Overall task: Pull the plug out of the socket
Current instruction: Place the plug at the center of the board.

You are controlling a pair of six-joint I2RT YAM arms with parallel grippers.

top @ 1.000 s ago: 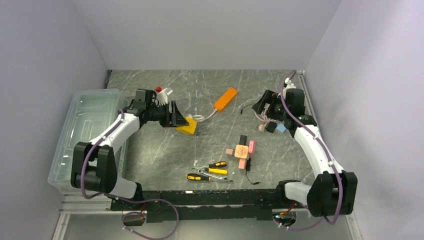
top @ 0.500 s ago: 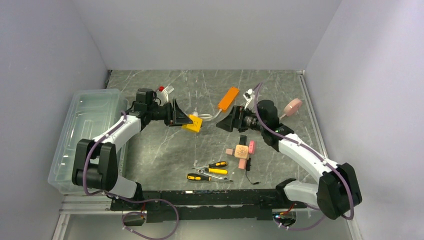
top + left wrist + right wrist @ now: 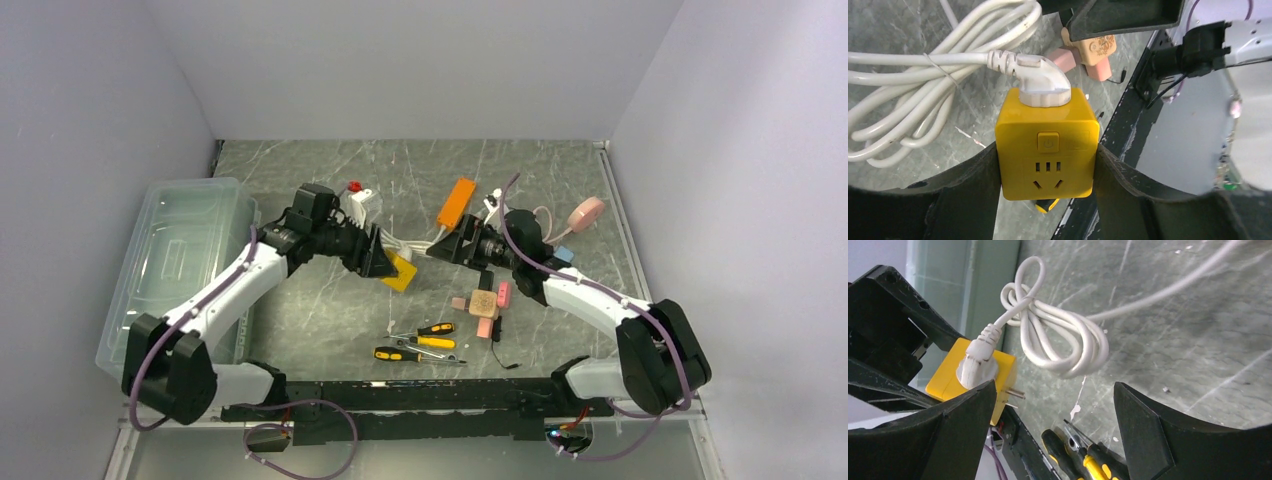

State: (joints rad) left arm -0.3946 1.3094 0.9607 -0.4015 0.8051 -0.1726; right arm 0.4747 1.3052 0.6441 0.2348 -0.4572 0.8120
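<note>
2 arms on this one. My left jaws are clamped on both sides of the yellow socket cube, which looks lifted off the surface at the centre of the top view. The white plug is fully seated in its top face. My right jaws are wide open and hold nothing; the plug sits left of centre in that wrist view, not yet between them. Step: approach. Next: centre the right jaws on the plug head, close, and pull straight along the pins, clear of the cable coil.

The yellow cube socket's flanks hide behind the left jaws. The coiled white cable leaves the left-wrist view's edge. Yellow-and-black screwdrivers are cropped below.
</note>
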